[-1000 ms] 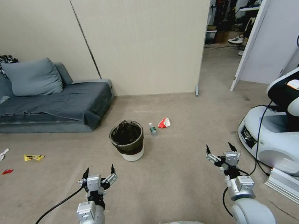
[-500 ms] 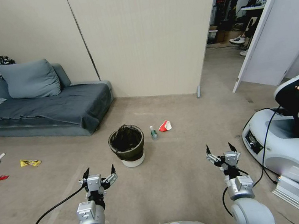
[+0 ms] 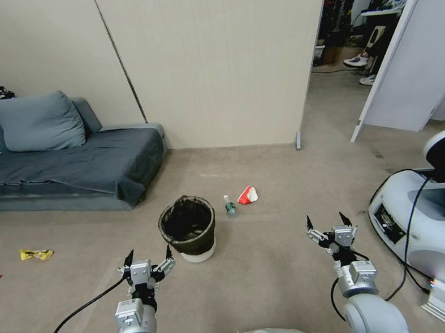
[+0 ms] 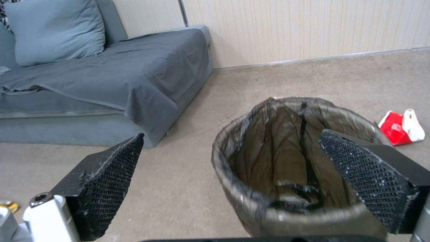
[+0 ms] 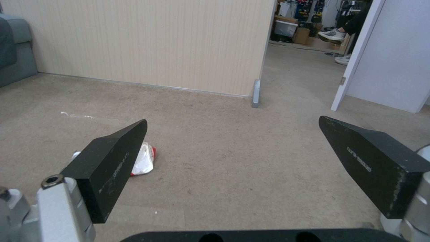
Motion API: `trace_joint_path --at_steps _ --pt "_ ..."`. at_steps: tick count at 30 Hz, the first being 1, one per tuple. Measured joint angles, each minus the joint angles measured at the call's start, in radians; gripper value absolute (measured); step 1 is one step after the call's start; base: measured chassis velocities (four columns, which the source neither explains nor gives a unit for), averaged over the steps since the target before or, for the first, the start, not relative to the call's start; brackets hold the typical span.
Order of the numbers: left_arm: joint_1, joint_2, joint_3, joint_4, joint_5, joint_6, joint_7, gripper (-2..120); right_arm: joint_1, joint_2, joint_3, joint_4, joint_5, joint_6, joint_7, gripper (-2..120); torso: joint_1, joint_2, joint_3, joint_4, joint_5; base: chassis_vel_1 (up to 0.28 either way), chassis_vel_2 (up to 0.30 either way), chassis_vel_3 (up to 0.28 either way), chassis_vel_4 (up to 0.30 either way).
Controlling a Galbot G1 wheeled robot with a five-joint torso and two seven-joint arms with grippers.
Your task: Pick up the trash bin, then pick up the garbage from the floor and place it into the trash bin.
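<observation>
Two hands hang spread wide over the floor (image 3: 264, 274) in my head view, the left hand (image 3: 147, 255) at 7 o'clock and the right hand (image 3: 327, 221) at 5 o'clock, both empty; the trash bin (image 3: 190, 235) stands upright at centre, a small bottle (image 3: 230, 206) and red-and-white wrapper (image 3: 248, 195) just beside it to the right. On my left wrist view, the bin sits between the gaping fingers (image 4: 107, 188). On my right wrist view, the wrapper lies behind one finger.
</observation>
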Motion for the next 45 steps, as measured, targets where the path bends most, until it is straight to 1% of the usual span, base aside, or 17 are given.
trace_joint_path --at_steps 21,30,34,36,37,38,40,41,42,45 --pt "-0.001 0.0 0.001 0.002 0.002 0.0 0.001 100 0.002 0.0 0.0 -0.003 0.0 0.002 0.0 100 0.0 0.0 0.0 0.0 0.0002 -0.125 0.124 0.122 -0.125" --pt "-0.002 0.002 0.003 0.008 -0.006 0.0 0.001 100 0.004 0.0 -0.003 -0.011 0.001 0.022 0.0 100 0.0 0.0 0.0 0.0002 0.0003 -0.115 0.11 0.114 -0.095" --pt "-0.009 0.005 0.007 0.01 -0.021 0.018 0.001 100 0.004 0.0 -0.003 -0.012 0.003 0.022 0.0 100 0.0 0.0 0.0 0.0001 0.0003 -0.012 0.013 0.018 -0.006" --pt "-0.017 0.009 0.012 0.015 -0.035 0.042 0.0 100 0.004 0.0 -0.003 -0.013 0.005 0.022 0.0 100 0.0 0.0 0.0 0.0001 0.0 0.0 0.0 0.0 0.0" --pt "-0.027 0.013 0.017 0.018 -0.045 0.08 0.001 100 0.004 0.0 -0.004 -0.014 0.008 0.022 0.0 100 0.0 0.0 0.0 0.0001 0.0001 0.0 0.0 0.0 0.0" --pt "-0.027 0.013 0.017 0.018 -0.045 0.08 0.001 100 0.004 0.0 -0.004 -0.014 0.008 0.022 0.0 100 0.0 0.0 0.0 0.0001 0.0001 0.0 0.0 0.0 0.0" --pt "-0.064 0.024 0.021 0.029 -0.066 0.174 0.002 100 0.004 0.0 -0.003 -0.015 0.012 0.021 0.001 100 0.0 0.0 0.0 0.0002 0.0001 0.0 0.0 0.0 0.0" --pt "-0.064 0.024 0.021 0.029 -0.066 0.174 0.002 100 0.004 0.0 -0.003 -0.015 0.012 0.021 0.001 100 0.0 0.0 0.0 0.0002 0.0001 0.0 0.0 0.0 0.0" --pt "-0.079 0.027 0.021 0.033 -0.071 0.201 0.002 100 0.005 0.0 -0.003 -0.015 0.015 0.021 0.003 100 0.0 0.0 0.0 0.0 0.0001 0.0 0.0 0.0 0.0" --pt "-0.151 0.041 0.011 0.067 -0.108 0.312 -0.013 100 0.004 0.0 0.001 -0.018 0.027 0.021 0.013 100 0.0 0.0 0.0 -0.0001 0.0001 0.0 0.0 0.0 0.0"
